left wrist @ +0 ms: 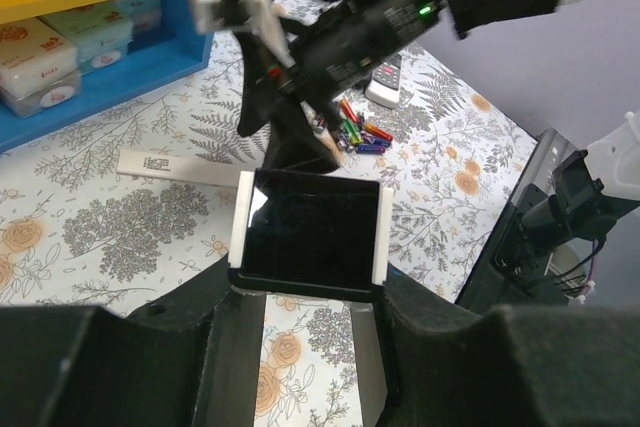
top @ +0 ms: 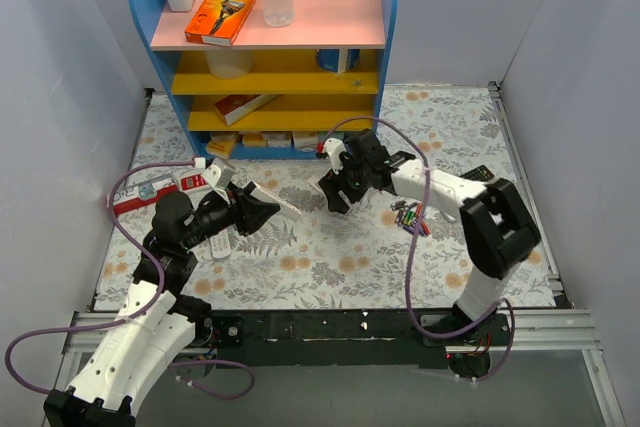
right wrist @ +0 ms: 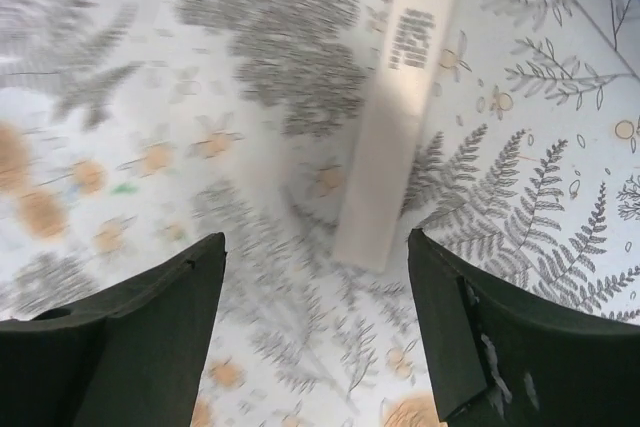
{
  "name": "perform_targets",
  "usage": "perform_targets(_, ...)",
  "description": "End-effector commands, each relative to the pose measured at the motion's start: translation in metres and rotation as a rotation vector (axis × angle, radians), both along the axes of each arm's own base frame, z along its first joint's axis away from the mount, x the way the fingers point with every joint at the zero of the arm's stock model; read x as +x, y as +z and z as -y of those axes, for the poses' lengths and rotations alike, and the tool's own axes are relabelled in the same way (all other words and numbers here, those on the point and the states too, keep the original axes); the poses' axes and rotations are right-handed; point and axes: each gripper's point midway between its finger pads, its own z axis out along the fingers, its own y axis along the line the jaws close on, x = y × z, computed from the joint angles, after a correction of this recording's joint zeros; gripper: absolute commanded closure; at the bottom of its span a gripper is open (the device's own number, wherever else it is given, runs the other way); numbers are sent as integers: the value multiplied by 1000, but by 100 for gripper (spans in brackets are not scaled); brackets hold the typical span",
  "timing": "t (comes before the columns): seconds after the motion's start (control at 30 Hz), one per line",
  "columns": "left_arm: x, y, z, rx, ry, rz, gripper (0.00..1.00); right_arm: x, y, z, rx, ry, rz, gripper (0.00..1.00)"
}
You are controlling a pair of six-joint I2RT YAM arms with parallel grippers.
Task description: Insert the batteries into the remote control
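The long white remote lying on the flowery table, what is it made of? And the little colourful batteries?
The remote control looks like smooth, matte white plastic: it has a flat, even colour, straight edges and some dark print near one end. The batteries look like metal cells in shiny coloured wrappers, green, red and purple. They glint a little, but they are too small to be sure.

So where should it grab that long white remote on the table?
Probably the white remote mid-length, across its narrow width, from straight above: it lies flat, long and slim, so the long edges suit the open right gripper.
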Motion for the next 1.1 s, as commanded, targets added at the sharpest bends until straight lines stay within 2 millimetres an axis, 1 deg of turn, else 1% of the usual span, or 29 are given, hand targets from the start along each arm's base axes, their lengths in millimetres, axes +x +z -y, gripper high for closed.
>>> perform_targets(0.0, -4, 4, 4, -14, -41, 18, 100, -31, 97, -23, 316, 144, 125, 18)
perform_targets(0.03, -5, 4, 5, -14, -49, 14, 100, -38, 108, -25, 357, 169, 136, 18)
perform_targets(0.07, -5, 4, 6, -15, -53, 15, 100, -54, 118, -28, 419, 220, 113, 18)
perform_targets(0.1, -5, 3, 6, -15, -58, 12, 100, -62, 146, -31, 493, 260, 170, 17)
perform_targets(0.13, -6, 2, 7, -15, -65, 8, 100, -73, 145, -30, 518, 283, 157, 15)
perform_targets(0.17, -8, 3, 9, -18, -84, 12, 100, -86, 155, -32, 566, 330, 154, 14)
perform_targets(0.2, -10, 3, 10, -19, -95, 13, 100, -95, 173, -33, 618, 356, 185, 14)
perform_targets(0.23, -11, 3, 11, -20, -104, 14, 100, -103, 178, -36, 650, 389, 199, 13)
perform_targets(0.3, -15, 3, 14, -22, -136, 15, 100, -126, 195, -40, 720, 467, 191, 13)
perform_targets(0.33, -16, 3, 15, -22, -148, 17, 100, -130, 203, -42, 748, 493, 206, 12)
perform_targets(0.4, -22, 4, 18, -28, -189, 21, 100, -140, 208, -47, 772, 523, 198, 12)
perform_targets(0.47, -27, 3, 20, -31, -218, 16, 100, -142, 211, -51, 784, 537, 194, 12)
perform_targets(0.5, -30, 8, 22, -40, -246, 40, 100, -144, 207, -55, 781, 545, 175, 12)
perform_targets(0.6, -35, 10, 24, -45, -272, 55, 100, -151, 207, -64, 796, 590, 143, 12)
perform_targets(0.7, -38, 11, 25, -47, -293, 61, 100, -154, 204, -73, 804, 609, 121, 12)
perform_targets(0.77, -39, 11, 25, -51, -300, 61, 100, -154, 199, -77, 803, 618, 106, 14)
perform_targets(0.8, -40, 10, 26, -51, -305, 59, 100, -155, 200, -79, 811, 614, 90, 15)
perform_targets(0.9, -40, 11, 26, -53, -312, 60, 100, -161, 196, -82, 820, 633, 51, 19)
perform_targets(1.0, -41, 10, 27, -54, -318, 55, 100, -165, 193, -85, 831, 650, 30, 30)
perform_targets(1.03, -41, 11, 27, -55, -318, 57, 100, -166, 193, -86, 837, 654, 34, 38)
perform_targets(1.07, -41, 11, 27, -56, -321, 55, 100, -166, 191, -87, 837, 654, 23, 43)
